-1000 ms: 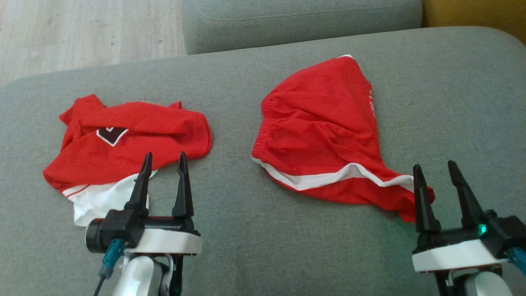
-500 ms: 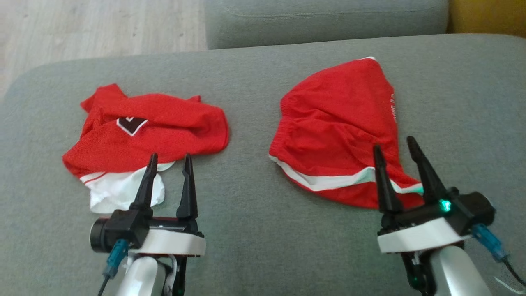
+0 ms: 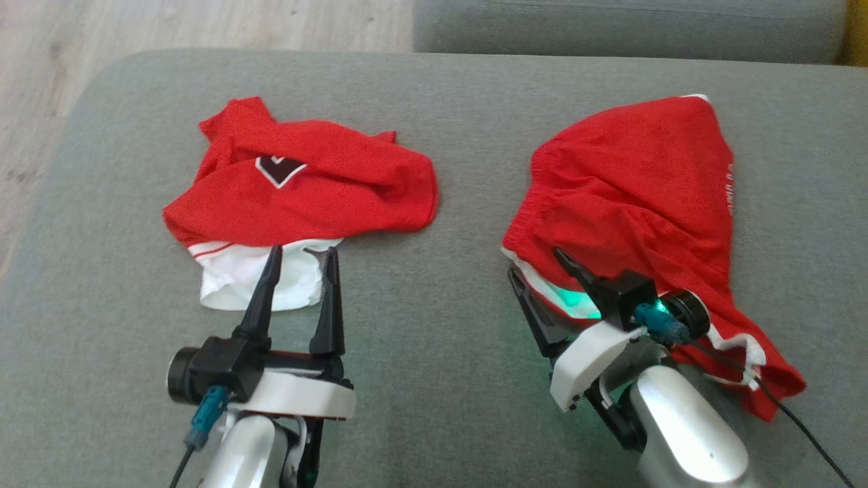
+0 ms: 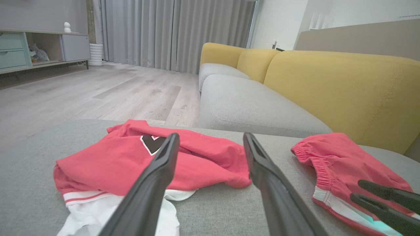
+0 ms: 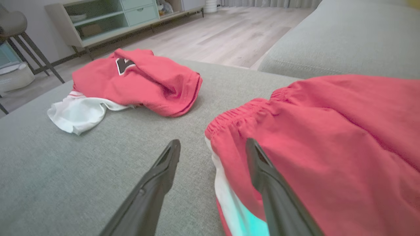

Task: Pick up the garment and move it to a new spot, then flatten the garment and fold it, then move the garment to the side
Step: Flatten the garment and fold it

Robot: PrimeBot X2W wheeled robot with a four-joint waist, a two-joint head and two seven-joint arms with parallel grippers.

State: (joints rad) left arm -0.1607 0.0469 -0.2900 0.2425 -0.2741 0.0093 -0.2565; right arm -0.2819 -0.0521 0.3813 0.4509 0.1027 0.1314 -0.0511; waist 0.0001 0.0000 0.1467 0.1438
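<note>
Step in hand: the first one, taking hold of the garment, judged from the pose alone. Red shorts [image 3: 644,183] lie crumpled on the right half of the grey cushion [image 3: 441,325], waistband toward its middle, one leg trailing to the near right corner. A second red garment, a jersey [image 3: 305,196] with a white hem, sits on the left half, well apart from the shorts. Right gripper [image 3: 534,263] is fully spread and holds nothing. In the right wrist view its fingers [image 5: 262,170] straddle the near waistband corner of the shorts, one over cloth and the other over bare cushion. Left gripper [image 3: 302,252] also stands wide and empty, tips just over the jersey's white hem. Next move, as I read it: press the right fingers down onto the cushion, close on the waistband edge so both layers are caught, then lift clear before carrying to the bare middle
</note>
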